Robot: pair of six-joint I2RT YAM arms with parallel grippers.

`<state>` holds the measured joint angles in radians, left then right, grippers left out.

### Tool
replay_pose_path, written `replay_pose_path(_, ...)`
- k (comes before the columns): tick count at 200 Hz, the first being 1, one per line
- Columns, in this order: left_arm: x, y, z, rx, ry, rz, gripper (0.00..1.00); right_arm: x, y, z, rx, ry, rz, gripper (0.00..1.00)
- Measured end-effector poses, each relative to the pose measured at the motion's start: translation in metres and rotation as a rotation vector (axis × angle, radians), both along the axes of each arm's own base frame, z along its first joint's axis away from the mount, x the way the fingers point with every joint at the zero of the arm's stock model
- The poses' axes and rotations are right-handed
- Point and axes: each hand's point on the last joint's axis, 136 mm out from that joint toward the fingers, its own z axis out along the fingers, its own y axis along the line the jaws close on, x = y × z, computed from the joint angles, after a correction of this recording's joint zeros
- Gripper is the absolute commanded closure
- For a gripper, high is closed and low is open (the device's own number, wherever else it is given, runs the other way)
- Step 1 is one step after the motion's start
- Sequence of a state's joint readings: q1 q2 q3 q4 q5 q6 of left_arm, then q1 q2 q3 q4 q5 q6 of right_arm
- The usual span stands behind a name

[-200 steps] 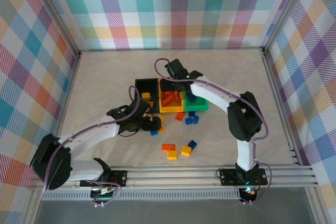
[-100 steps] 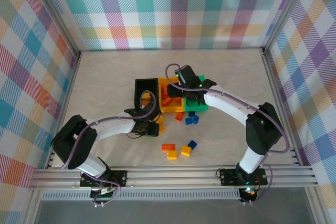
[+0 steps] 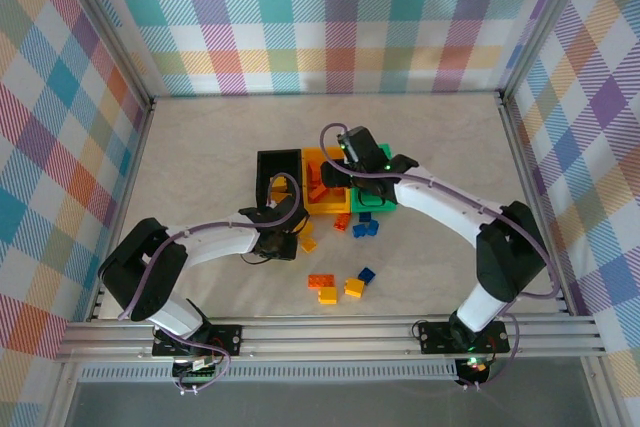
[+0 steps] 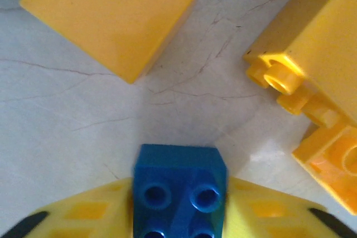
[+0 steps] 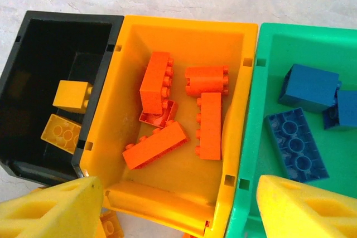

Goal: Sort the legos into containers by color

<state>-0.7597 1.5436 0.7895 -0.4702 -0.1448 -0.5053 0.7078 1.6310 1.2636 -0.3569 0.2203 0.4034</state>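
Between the yellow fingers (image 4: 78, 215) of my left gripper (image 4: 179, 215) sits a blue lego (image 4: 179, 190), studs toward the camera and both fingers at its sides; the gripper is closing on it. From above, this gripper (image 3: 290, 245) is low on the table just in front of the black container (image 3: 268, 162). My right gripper (image 3: 352, 179) hovers open over the row of containers with nothing between its fingers. Below it, the black container (image 5: 33, 26) holds two yellow legos, the yellow-orange one (image 5: 184, 23) several orange legos, and the green one (image 5: 301, 29) three blue legos.
Yellow legos (image 4: 111, 15) (image 4: 318, 43) lie on the table just ahead of the left gripper. Loose legos sit nearer the arm bases: orange (image 3: 321, 280), yellow (image 3: 327, 295) (image 3: 353, 287), blue (image 3: 366, 274). A blue cluster (image 3: 365, 229) and an orange lego (image 3: 342, 221) lie before the green container.
My left gripper came down on the table and began to close on the blue lego. The right gripper shifted right and nearer over the containers, staying open.
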Motion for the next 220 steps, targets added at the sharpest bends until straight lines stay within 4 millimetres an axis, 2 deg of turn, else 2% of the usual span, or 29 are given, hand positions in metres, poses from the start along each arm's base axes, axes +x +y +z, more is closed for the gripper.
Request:
replay_pose_path(29, 0.003, -0.005, 0.006, -0.013, -0.014, -0.010, 0.70, -0.007, -0.009, 0.001, 0.003, -0.007, -0.011, 0.27)
replay_pose_path(54, 0.004, -0.022, 0.035, -0.046, -0.051, -0.047, 0.70, -0.021, -0.033, -0.006, 0.004, 0.006, -0.049, 0.27)
replay_pose_path(74, 0.015, -0.059, 0.076, -0.127, -0.114, -0.096, 0.70, -0.036, -0.065, -0.013, 0.006, 0.015, -0.112, 0.26)
replay_pose_path(96, 0.041, -0.103, 0.127, -0.244, -0.193, -0.123, 0.70, -0.057, -0.099, -0.021, 0.009, 0.029, -0.181, 0.26)
replay_pose_path(111, 0.064, -0.136, 0.150, -0.298, -0.228, -0.140, 0.70, -0.074, -0.117, -0.027, 0.010, 0.042, -0.217, 0.25)
replay_pose_path(124, 0.085, -0.164, 0.160, -0.329, -0.250, -0.157, 0.70, -0.087, -0.127, -0.031, 0.015, 0.054, -0.234, 0.25)
replay_pose_path(138, 0.106, -0.192, 0.162, -0.345, -0.258, -0.174, 0.72, -0.099, -0.136, -0.035, 0.019, 0.063, -0.246, 0.26)
replay_pose_path(160, 0.136, -0.228, 0.152, -0.337, -0.254, -0.197, 0.72, -0.116, -0.148, -0.044, 0.015, 0.090, -0.264, 0.26)
replay_pose_path(187, 0.160, -0.252, 0.133, -0.305, -0.236, -0.207, 0.72, -0.131, -0.157, -0.055, 0.012, 0.122, -0.277, 0.26)
replay_pose_path(204, 0.167, -0.256, 0.122, -0.283, -0.214, -0.203, 0.63, -0.137, -0.158, -0.058, 0.020, 0.134, -0.271, 0.27)
replay_pose_path(220, 0.172, -0.258, 0.116, -0.263, -0.200, -0.210, 0.44, -0.140, -0.154, -0.059, 0.034, 0.151, -0.254, 0.27)
